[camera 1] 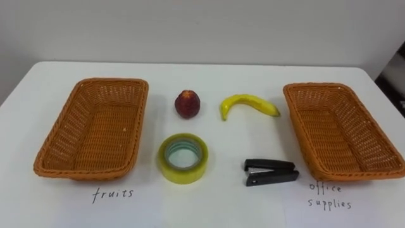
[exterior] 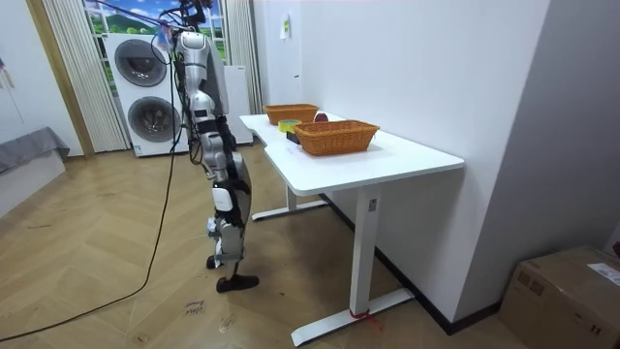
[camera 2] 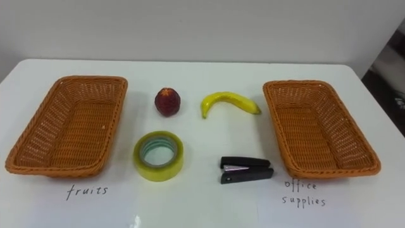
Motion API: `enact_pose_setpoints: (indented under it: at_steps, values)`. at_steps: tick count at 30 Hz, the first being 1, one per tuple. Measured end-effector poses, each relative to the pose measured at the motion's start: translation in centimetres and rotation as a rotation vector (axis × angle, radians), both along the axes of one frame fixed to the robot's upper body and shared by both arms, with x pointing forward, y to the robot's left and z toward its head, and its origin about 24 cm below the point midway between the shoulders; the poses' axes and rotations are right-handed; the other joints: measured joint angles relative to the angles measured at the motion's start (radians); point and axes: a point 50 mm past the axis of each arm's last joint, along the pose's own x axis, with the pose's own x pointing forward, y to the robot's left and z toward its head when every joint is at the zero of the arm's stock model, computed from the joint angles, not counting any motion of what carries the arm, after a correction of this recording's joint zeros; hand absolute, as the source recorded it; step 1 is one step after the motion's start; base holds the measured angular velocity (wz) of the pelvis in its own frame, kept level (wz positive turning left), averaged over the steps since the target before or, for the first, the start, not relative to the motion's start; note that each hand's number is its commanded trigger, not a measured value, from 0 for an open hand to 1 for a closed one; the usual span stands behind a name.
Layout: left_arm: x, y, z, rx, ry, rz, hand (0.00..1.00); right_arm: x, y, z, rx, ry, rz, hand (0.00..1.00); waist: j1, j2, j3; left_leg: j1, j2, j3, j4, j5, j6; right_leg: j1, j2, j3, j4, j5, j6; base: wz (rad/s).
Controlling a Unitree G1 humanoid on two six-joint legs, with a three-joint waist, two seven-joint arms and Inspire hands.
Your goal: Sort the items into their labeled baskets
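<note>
White table at centre of the room view, on a white metal frame. Two stacked front-load washers at 10 o'clock, with a striped curtain just beside them toward 9. Grey cushion edge at 9 o'clock. Cardboard box at 4 o'clock on the herringbone wood floor.

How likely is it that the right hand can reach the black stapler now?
Likely yes: the black stapler lies uncovered toward the table's near right side, apart from the office-supplies basket, with nothing before it.
</note>
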Motion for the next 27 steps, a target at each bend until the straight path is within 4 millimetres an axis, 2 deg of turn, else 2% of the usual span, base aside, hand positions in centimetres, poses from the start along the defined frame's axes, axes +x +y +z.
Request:
enact_pose_setpoints:
  at_steps: [6, 13, 19, 27]
  values:
    - [-0.5, 0.7, 0.3, 0.024, -0.013, 0.012, 0.0, 0.6, -1.3, 0.3, -0.057, -0.023, -0.173, 0.0, -0.018, -0.01, 0.001, 0.0, 0.0, 0.006, -0.002, 0.0, 0.0, -0.01, 0.0, 0.012, 0.011, 0.0, 0.0, -0.07]
    - [-0.8, 1.7, 0.6, 0.053, -0.012, 0.009, 0.0, 1.6, -3.7, 1.0, -0.171, -0.016, -0.243, 0.0, -0.022, -0.011, 0.0011, 0.003, -0.002, 0.015, -0.003, 0.0, 0.0, -0.014, 0.002, 0.022, 0.012, 0.0, 0.0, -0.04]
    - [-0.8, 1.9, 0.6, 0.062, -0.019, 0.011, 0.0, 4.4, -6.6, 2.4, -0.319, -0.086, -0.349, 0.0, -0.044, -0.009, 0.0013, -0.003, -0.004, 0.017, -0.001, 0.0, 0.0, -0.021, 0.002, 0.022, 0.016, 0.0, 0.001, 0.0]
    - [-0.4, 2.5, 1.0, 0.091, -0.074, 0.016, 0.0, 7.9, -9.9, 5.2, -0.489, -0.229, -0.451, 0.0, -0.048, -0.013, 0.0009, -0.004, -0.004, 0.037, -0.001, 0.0, 0.0, -0.047, 0.001, 0.029, 0.046, -0.012, -0.001, -0.07]
